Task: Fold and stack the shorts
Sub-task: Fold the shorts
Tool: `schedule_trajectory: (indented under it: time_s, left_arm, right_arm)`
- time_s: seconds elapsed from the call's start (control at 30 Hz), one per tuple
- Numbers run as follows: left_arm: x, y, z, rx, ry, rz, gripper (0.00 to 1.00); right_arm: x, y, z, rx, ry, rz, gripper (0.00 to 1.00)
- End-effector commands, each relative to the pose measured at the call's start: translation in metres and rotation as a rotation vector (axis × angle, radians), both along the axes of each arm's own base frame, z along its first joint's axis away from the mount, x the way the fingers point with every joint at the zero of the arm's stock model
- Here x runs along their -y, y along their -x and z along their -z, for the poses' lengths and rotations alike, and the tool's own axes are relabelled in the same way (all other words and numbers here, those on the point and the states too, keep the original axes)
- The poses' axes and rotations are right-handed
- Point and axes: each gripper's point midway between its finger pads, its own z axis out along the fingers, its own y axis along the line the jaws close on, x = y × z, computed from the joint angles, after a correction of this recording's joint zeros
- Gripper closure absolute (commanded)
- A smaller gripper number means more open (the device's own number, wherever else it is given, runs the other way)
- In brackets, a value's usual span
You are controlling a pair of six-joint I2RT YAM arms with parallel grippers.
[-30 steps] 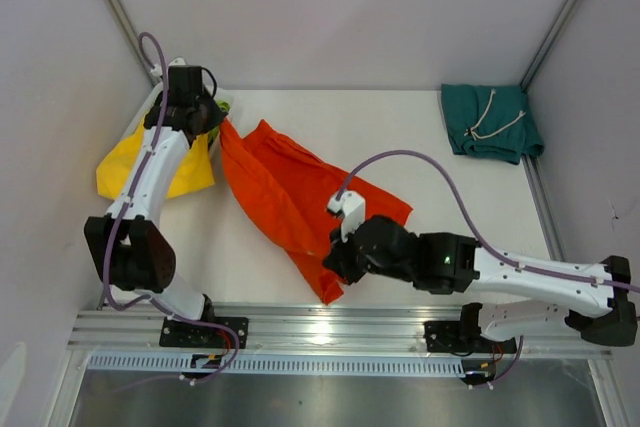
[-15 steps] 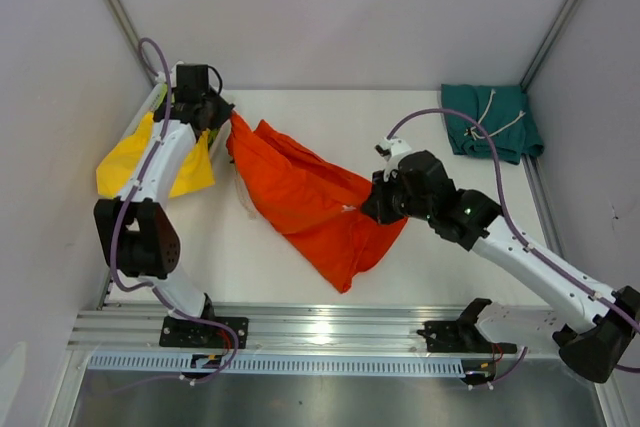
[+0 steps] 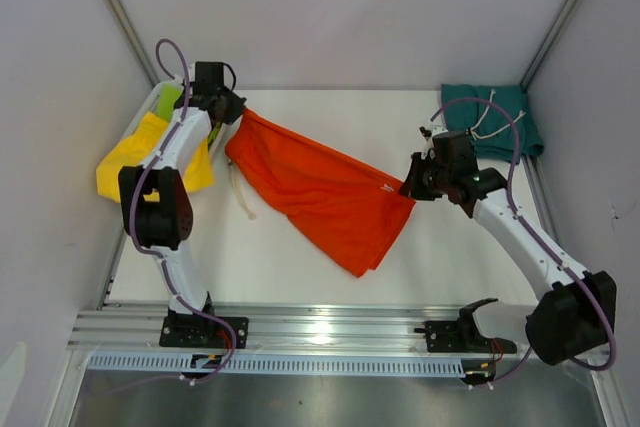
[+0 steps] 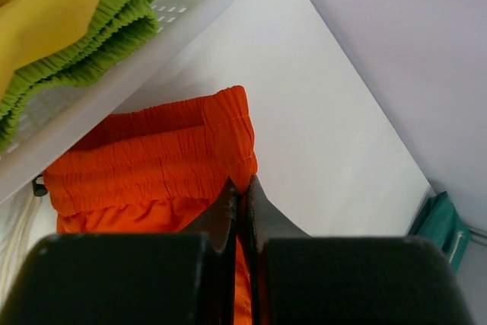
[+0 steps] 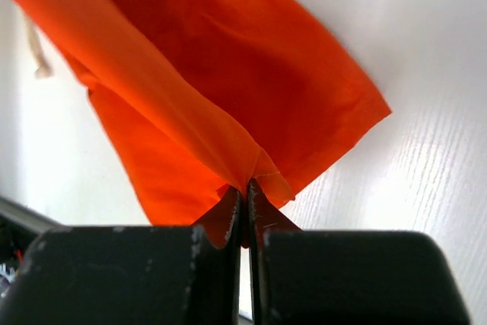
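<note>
The white table is carrying the orange shorts, which are stretching across its middle between the two arms. Yellow shorts and lime-green shorts are crowding a white basket just beside the left gripper, which is pinching the orange waistband. Teal shorts are lying in the far right corner, near the right gripper, which is clamping a leg hem. A white drawstring is dangling.
</note>
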Motion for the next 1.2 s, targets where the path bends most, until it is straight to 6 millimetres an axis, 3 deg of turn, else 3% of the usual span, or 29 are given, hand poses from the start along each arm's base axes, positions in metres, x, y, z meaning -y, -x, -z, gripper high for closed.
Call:
schedule_trajectory:
  time_s: [0.0,0.17,0.37,0.53,0.77,0.83,0.87,0.93,0.97,1.0,1.1,1.17]
  left_arm:
    - [-0.010,-0.033,-0.045,0.205,0.044,-0.074,1.00]
    - [-0.003,-0.048,-0.038,0.220,0.047,-0.053,1.00]
    - [0.007,-0.062,-0.010,0.203,0.067,-0.021,0.99]
    - [0.014,-0.074,0.009,0.197,0.075,0.005,0.87]
    - [0.033,-0.092,0.012,0.243,0.079,0.033,0.87]
    - [0.041,-0.099,0.006,0.273,0.082,0.047,0.76]
    - [0.043,-0.102,0.002,0.291,0.084,0.047,0.49]
    - [0.052,-0.108,-0.010,0.330,0.077,0.073,0.24]
    - [0.054,-0.109,-0.012,0.332,0.076,0.079,0.17]
    - [0.058,-0.110,-0.016,0.338,0.077,0.089,0.05]
    - [0.062,-0.110,-0.035,0.363,0.072,0.113,0.02]
    - [0.064,-0.110,-0.053,0.389,0.058,0.139,0.01]
  right_arm:
    - [0.019,-0.017,0.019,-0.022,0.036,0.073,1.00]
    - [0.023,-0.031,0.053,-0.089,0.062,0.113,1.00]
    - [0.028,-0.038,0.072,-0.123,0.072,0.152,1.00]
    - [0.031,-0.039,0.085,-0.145,0.069,0.168,1.00]
    - [0.041,-0.032,0.103,-0.177,0.057,0.220,1.00]
    - [0.044,-0.028,0.107,-0.187,0.057,0.227,1.00]
    - [0.045,-0.027,0.111,-0.196,0.061,0.231,0.99]
    - [0.048,-0.025,0.116,-0.210,0.070,0.239,0.95]
    - [0.049,-0.025,0.117,-0.213,0.072,0.243,0.89]
    - [0.050,-0.025,0.118,-0.213,0.073,0.247,0.77]
    - [0.055,-0.025,0.118,-0.209,0.079,0.266,0.48]
    - [0.060,-0.026,0.111,-0.191,0.083,0.280,0.36]
